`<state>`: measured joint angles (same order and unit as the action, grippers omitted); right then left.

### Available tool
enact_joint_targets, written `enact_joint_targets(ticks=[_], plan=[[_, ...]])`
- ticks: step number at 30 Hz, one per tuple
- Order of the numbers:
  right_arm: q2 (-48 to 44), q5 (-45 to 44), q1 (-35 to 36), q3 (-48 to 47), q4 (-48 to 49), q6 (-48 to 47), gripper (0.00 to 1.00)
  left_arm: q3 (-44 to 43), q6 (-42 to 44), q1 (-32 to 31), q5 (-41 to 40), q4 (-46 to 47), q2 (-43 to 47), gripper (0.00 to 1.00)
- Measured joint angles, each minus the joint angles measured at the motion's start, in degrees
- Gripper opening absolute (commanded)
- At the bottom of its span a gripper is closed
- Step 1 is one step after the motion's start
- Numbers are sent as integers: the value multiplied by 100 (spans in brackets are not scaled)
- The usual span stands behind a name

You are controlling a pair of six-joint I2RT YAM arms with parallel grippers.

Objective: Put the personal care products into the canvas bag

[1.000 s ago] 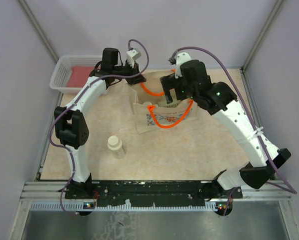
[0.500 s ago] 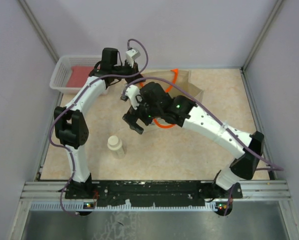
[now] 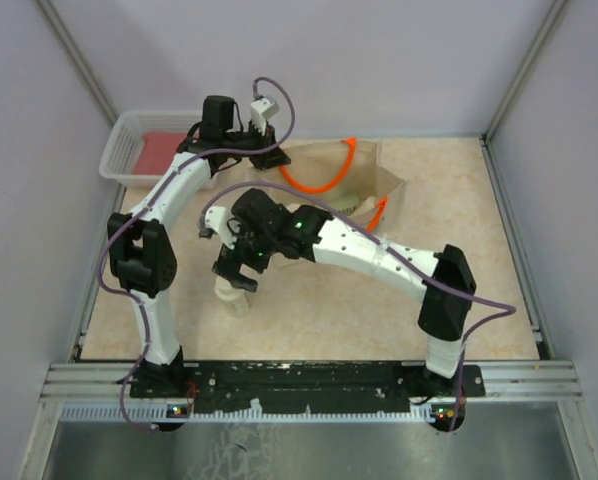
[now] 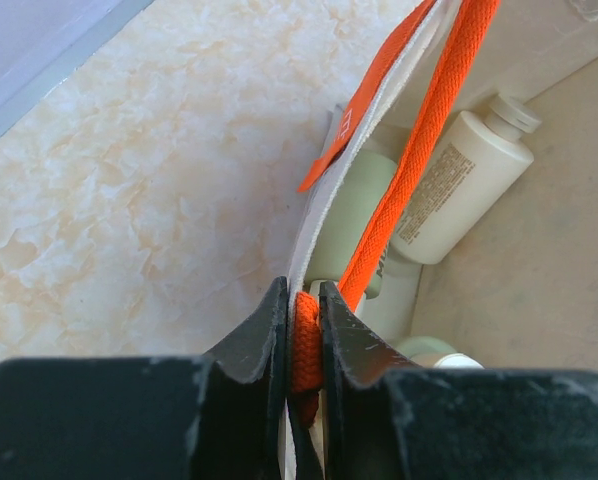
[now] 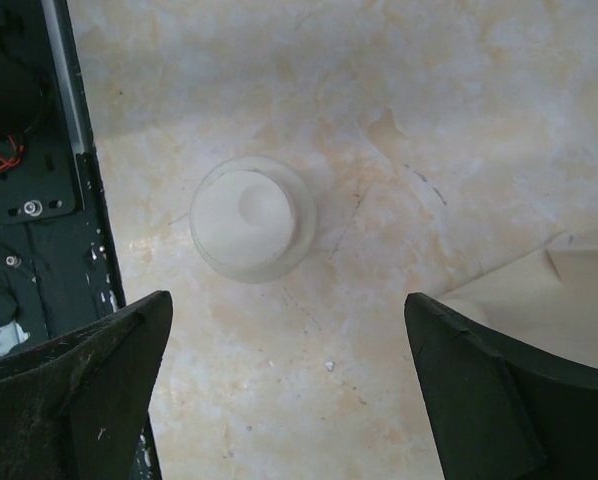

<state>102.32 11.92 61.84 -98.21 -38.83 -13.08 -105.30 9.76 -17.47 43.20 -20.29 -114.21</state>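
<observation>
One cream-capped bottle (image 5: pixel 252 217) stands upright on the table (image 5: pixel 479 120), at seven o'clock from the canvas bag (image 3: pixel 379 182) (other bottles (image 4: pixel 459 185) lie inside). My right gripper (image 5: pixel 289 335) hovers over it, jaws wide apart; my left gripper (image 4: pixel 301 297) pinches the bag's orange handle (image 4: pixel 419 170).

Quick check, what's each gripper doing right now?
Left gripper: closed, clamped on the orange handle of the canvas bag.
Right gripper: open, holding nothing, above the upright bottle.
</observation>
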Motion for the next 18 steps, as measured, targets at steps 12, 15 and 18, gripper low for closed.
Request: enact_joint_targets(ticks=[12,15,18], plan=[[752,111,474,-214,-339,-236,99,-2,-39,7,35,-33,0,0],[861,109,542,-382,-426,-245,99,-2,-26,13,37,-35,0,0],[1064,44,568,-590,-442,-278,99,-2,-26,13,35,-35,0,0]])
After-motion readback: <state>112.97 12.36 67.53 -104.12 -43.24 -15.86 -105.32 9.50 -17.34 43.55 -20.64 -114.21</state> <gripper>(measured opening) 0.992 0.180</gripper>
